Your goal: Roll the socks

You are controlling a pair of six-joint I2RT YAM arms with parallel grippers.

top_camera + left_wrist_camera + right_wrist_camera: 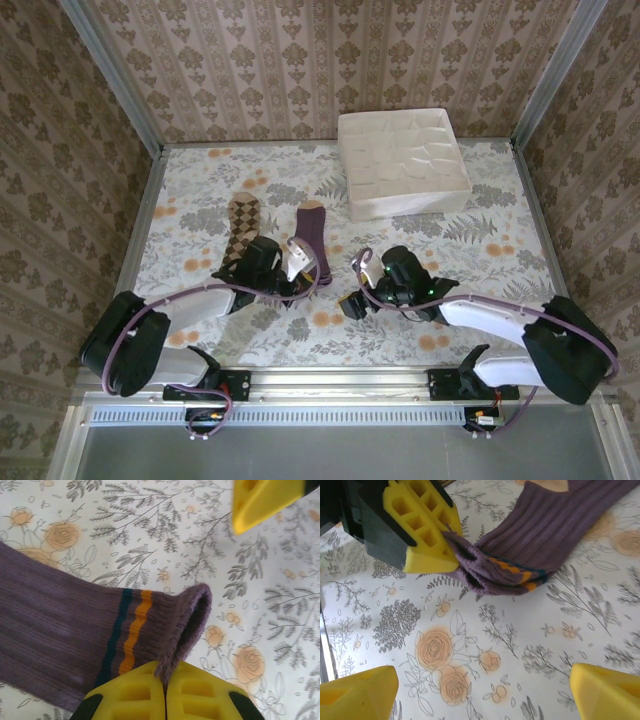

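Note:
The dark purple sock (312, 240) lies lengthwise on the flowered table, tan toe far, its orange and teal cuff band (131, 632) near. My left gripper (300, 272) is shut on the cuff's edge (172, 662), which stands lifted and open. In the right wrist view the same cuff (485, 572) hangs from the left arm's yellow fingers (422, 527). The brown-tan argyle sock (240, 228) lies flat to the left of the purple one, partly under the left arm. My right gripper (352, 302) hovers open to the right of the cuff, its fingers (357, 695) wide apart over bare cloth.
A white cardboard divider box (402, 162) with several small cells stands at the back right. Patterned walls close in the table on three sides. The metal rail (330, 385) runs along the near edge.

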